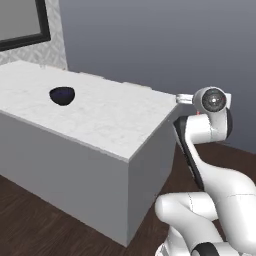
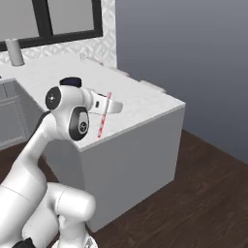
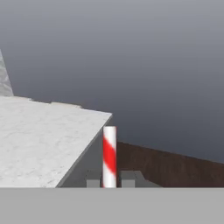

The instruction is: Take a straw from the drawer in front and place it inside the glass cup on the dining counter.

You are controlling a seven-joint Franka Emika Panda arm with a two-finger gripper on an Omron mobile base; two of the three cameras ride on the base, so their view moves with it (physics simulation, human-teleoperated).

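Straw (image 2: 103,116), striped red and white, pinched between the closed fingers of the gripper (image 2: 107,105) and held in the air at the near corner of the dining counter (image 2: 140,104). In the right base view the straw hangs nearly upright, tilted slightly, its upper end at the gripper and its lower end reaching down almost to the counter's front edge. In the hand view the straw (image 3: 109,155) rises straight up between the two grey fingertips (image 3: 127,177), with the white marble counter (image 3: 39,140) spreading to the left of it and the dark wooden floor (image 3: 175,168) beyond it to the right. In the left base view the arm (image 1: 210,150) stands beside the right end of the counter (image 1: 100,120), its wrist level with the top; the gripper itself is hidden behind the wrist there. A dark blue bowl (image 1: 62,95) sits on the counter top, well apart from the arm, toward the far left. A black-framed window (image 2: 53,19) lines the patterned wall behind the counter, and a grey cylinder (image 2: 15,52) stands near it at the counter's far edge.
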